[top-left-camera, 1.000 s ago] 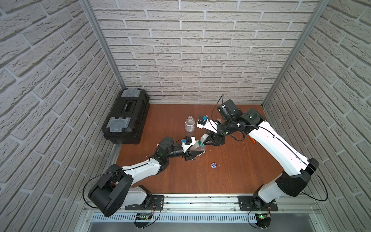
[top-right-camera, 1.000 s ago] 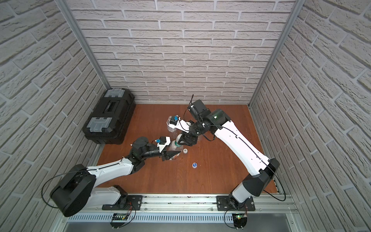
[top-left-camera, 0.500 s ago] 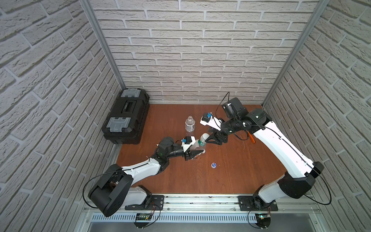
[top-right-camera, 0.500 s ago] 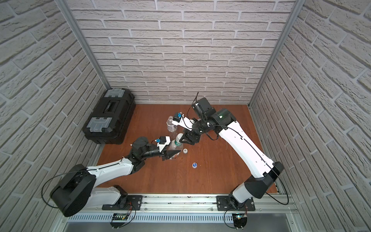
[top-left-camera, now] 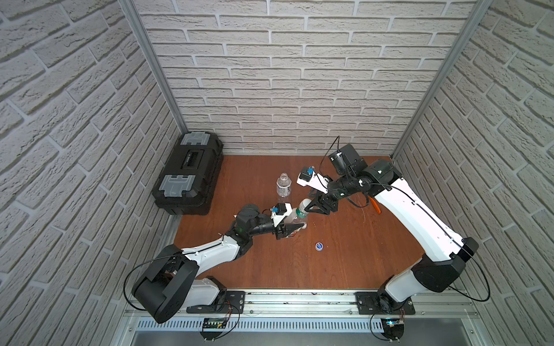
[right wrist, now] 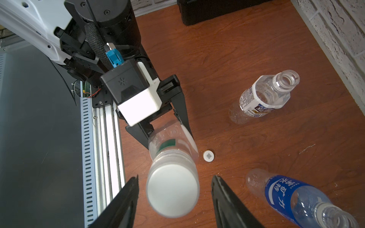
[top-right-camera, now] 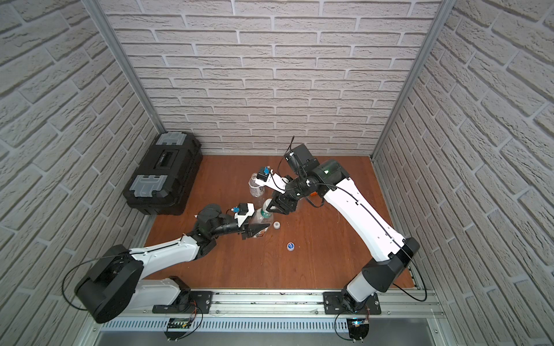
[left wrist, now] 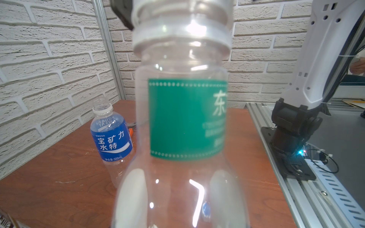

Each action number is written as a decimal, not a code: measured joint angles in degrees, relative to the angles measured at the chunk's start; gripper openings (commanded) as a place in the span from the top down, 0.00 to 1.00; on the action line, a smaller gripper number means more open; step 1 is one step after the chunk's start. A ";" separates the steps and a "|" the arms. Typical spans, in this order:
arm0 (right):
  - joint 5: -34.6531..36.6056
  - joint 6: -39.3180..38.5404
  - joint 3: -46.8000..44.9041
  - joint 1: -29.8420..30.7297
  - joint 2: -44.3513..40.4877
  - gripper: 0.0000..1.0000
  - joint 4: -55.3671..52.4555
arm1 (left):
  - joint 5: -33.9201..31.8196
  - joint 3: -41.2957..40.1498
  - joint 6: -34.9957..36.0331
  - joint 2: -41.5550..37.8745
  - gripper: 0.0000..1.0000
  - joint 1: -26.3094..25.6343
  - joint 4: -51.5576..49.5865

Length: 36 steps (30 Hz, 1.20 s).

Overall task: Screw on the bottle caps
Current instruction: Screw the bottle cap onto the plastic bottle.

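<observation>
Noted green-banded bottle (right wrist: 167, 141) clamped low in left fingers (top-left-camera: 288, 232), tilted, neck (right wrist: 171, 158) pointing at right fingers (top-left-camera: 311, 207). Found wide white cap (right wrist: 172, 189) on that neck, right fingers spread either side of it, not touching.

3 clear bottles: green-banded bottle (right wrist: 171, 142) tilted near middle of table (top-left-camera: 359, 263), wide white cap (right wrist: 172, 194) on its neck; white-labelled bottle (right wrist: 264, 98) upright, uncapped, nearer back edge; blue-labelled bottle (right wrist: 286, 194) upright, uncapped; small white cap (right wrist: 208, 156) flat beside the tilted one; blue cap (top-left-camera: 319, 246) flat, nearer front edge.
</observation>
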 measured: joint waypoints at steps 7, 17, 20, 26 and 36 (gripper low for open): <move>-0.13 0.00 0.22 0.00 0.70 0.47 -0.02 | 0.02 0.00 0.00 0.00 0.47 0.00 0.00; -0.31 0.31 0.22 0.00 0.70 0.61 -0.09 | -0.96 0.00 0.33 0.00 0.47 -0.11 -0.07; -0.20 0.68 0.13 0.00 0.72 0.61 0.04 | -1.95 0.00 0.72 -0.13 0.47 -0.37 -0.15; 0.57 2.60 -1.09 -0.07 0.72 0.60 2.10 | -5.07 -0.24 1.53 -0.87 0.47 -0.39 -1.16; 2.03 12.94 -3.89 -0.07 0.39 0.53 7.10 | -11.37 -1.29 1.81 -1.51 0.47 -1.31 -1.29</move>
